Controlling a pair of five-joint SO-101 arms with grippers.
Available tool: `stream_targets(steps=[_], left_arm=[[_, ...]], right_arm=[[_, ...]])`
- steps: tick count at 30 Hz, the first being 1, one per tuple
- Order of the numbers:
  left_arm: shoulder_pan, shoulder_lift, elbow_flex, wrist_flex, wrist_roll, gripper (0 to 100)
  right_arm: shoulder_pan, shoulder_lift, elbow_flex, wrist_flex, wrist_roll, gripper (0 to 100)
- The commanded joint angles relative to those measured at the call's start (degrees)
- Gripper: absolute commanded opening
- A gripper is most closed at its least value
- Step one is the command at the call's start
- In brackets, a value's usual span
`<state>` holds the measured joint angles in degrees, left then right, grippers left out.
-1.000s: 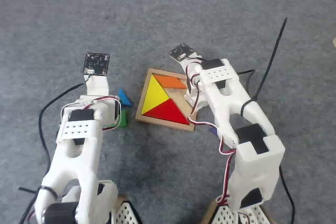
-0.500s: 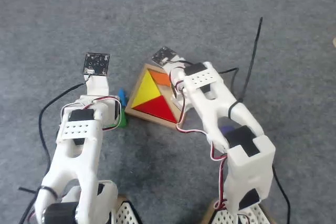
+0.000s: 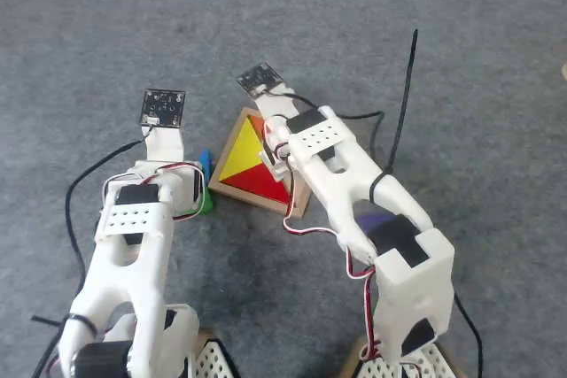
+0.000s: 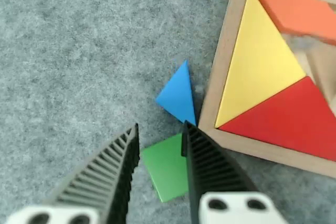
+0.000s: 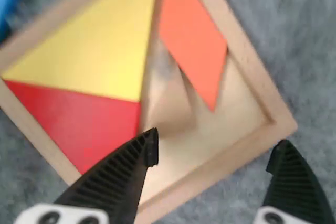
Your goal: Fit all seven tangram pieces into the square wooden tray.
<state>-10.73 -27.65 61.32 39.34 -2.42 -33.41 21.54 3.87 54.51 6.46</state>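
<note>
Nearest the arm bases, a purple piece point(image 3: 377, 218) is lying on the grey table point(image 3: 461, 68), mostly hidden under the right arm.

The left pincer point(image 4: 160, 153) is hanging low over the green square point(image 4: 166, 167), its fingers point(image 4: 119, 174) a little apart and gripping nothing. The square is lying flat between them on the table. Just beyond it, the blue triangle point(image 4: 178, 96) is lying just beside the outer rim of the tray point(image 4: 221, 72).

The right pincer point(image 5: 215, 163) is gaping wide over the tray and holding nothing. One finger is hovering over the bare tray floor, the other outside the rim.

Inside the tray, the red triangle point(image 5: 73, 121) and the yellow triangle point(image 5: 94, 56) are sitting edge to edge. The orange parallelogram point(image 5: 191, 40) is lying farther back along the rim.
</note>
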Motion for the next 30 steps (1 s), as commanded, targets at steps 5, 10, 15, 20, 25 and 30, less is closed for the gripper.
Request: stream_targets(steps=[5,10,15,20,25,30], left_arm=[[0.44,-0.09,-0.48,-1.23,-0.53,13],[0.44,-0.09,-0.48,-1.23,-0.53,13],[0.44,-0.09,-0.48,-1.23,-0.53,13],[0.44,-0.09,-0.48,-1.23,-0.53,13],[0.44,-0.09,-0.48,-1.23,-0.53,13],[0.44,-0.09,-0.48,-1.23,-0.53,13]], right_arm=[[-0.13,-3.21,-3.25,-3.47,-6.07,34.7],[-0.40,-0.57,-3.08,-6.46,-7.03,34.7],[-0.40,5.23,-4.40,-6.20,-7.03,34.7],[-1.10,6.90,-6.95,-1.36,-10.46,34.6],[-1.36,6.99,-9.14,4.44,-14.33,19.5],[-1.36,7.08,-9.14,5.14,-14.51,5.0]])
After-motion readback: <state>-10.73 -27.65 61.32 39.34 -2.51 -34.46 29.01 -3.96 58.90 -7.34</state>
